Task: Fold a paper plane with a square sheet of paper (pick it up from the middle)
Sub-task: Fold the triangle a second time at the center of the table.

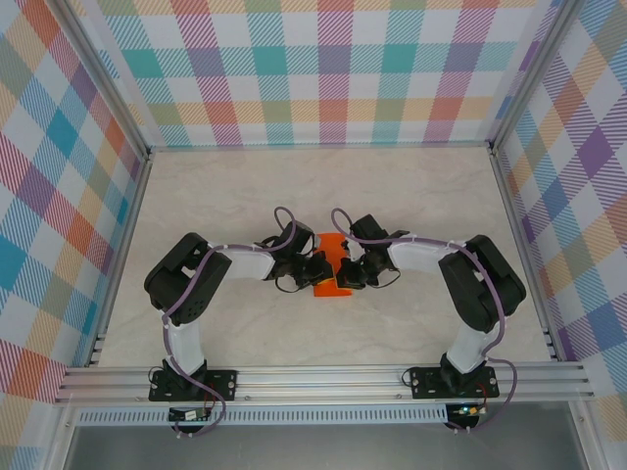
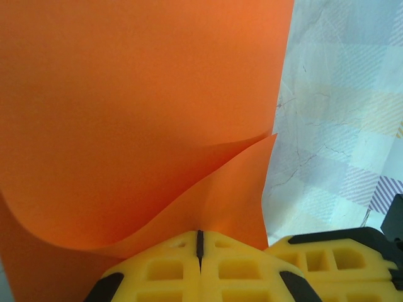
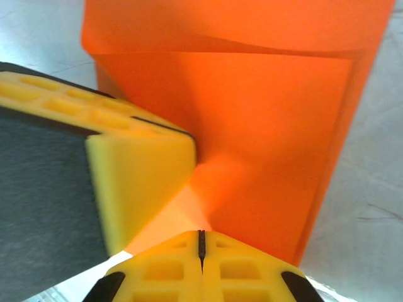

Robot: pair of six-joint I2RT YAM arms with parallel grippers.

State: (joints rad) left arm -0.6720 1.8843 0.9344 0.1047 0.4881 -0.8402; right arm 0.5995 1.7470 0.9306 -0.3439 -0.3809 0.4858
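Observation:
The orange sheet of paper (image 1: 333,288) is held partly folded between both grippers at the table's middle. In the left wrist view the paper (image 2: 138,113) curls up in two layers from the left gripper (image 2: 199,234), whose yellow fingers are shut on its lower edge. In the right wrist view the paper (image 3: 264,126) shows a horizontal crease and an overlapping flap, and it runs down into the right gripper (image 3: 201,234), which is shut on it. From above, the left gripper (image 1: 315,271) and right gripper (image 1: 348,271) face each other almost touching. No yellow reverse face is visible.
The pale marbled table (image 1: 235,186) is ringed by plaid walls (image 1: 333,69) and an aluminium rail (image 1: 323,377) at the near edge. The right gripper's fingers (image 2: 343,255) sit close beside the left gripper's. The left gripper's finger (image 3: 138,170) crowds the right wrist view.

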